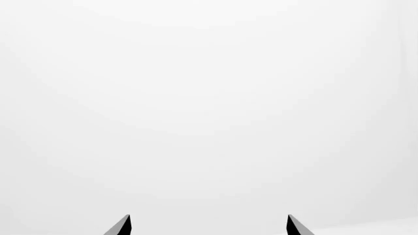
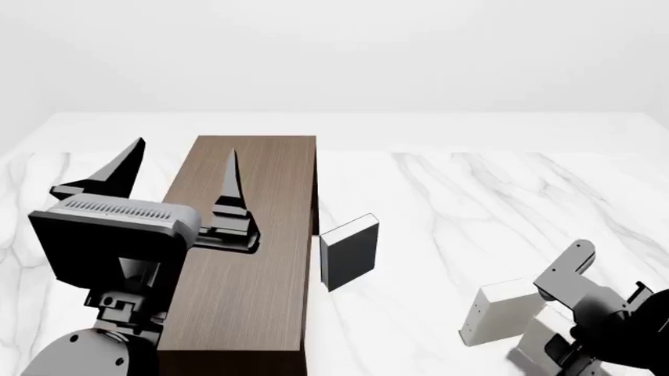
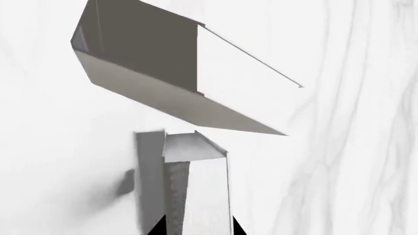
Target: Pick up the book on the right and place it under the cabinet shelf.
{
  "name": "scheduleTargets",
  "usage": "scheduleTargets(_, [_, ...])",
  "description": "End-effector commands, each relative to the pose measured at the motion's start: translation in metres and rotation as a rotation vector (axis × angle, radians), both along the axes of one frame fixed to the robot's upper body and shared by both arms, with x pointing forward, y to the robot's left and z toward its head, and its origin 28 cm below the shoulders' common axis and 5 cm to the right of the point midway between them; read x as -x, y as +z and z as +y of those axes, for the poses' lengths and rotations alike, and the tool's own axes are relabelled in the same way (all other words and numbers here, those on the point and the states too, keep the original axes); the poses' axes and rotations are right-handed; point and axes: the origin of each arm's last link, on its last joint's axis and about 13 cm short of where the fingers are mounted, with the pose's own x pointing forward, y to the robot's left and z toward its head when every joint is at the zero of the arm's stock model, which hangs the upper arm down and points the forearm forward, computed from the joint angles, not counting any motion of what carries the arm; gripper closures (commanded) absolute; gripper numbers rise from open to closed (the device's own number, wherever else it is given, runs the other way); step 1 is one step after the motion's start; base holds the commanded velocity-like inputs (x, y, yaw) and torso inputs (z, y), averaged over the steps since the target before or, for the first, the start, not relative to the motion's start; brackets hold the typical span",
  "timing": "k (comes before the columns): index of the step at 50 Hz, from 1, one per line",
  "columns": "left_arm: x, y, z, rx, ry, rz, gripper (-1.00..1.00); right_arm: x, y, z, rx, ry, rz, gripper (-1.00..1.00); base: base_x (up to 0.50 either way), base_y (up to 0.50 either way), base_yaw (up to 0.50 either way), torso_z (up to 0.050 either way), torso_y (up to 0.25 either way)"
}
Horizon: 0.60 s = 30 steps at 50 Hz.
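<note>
My right gripper pinches the thin white book between its fingertips, on the marble table well right of the cabinet shelf. My left gripper hangs spread, touching nothing.

Left pincer: black pointed fingers, grey ribbed housing. Right arm: grey blocky links.

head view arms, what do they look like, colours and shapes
The left hand has two long, tapered dark grey fingers on a boxy dark body with a light ribbed top strip and a pale round joint. The right hand shows blocky grey and black links.
</note>
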Motion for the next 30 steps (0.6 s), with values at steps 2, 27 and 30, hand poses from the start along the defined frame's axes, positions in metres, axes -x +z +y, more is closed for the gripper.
scheduleTargets(2, [-0.001,0.001,0.000,-0.001,0.001,-0.004,-1.00,0.008,-0.006,0.011,-0.128,0.029,0.081,1.00,0.00,0.00,0.00,0.000,0.000])
scheduleTargets(27, [-0.002,0.001,0.002,0.010,-0.003,-0.013,-1.00,0.036,0.045,0.041,-0.256,0.211,0.169,1.00,0.00,0.00,0.00,0.000,0.000])
scheduleTargets(30, [-0.002,0.002,0.003,0.011,-0.001,-0.015,-1.00,0.038,0.054,0.045,-0.270,0.238,0.148,1.00,0.00,0.00,0.00,0.000,0.000])
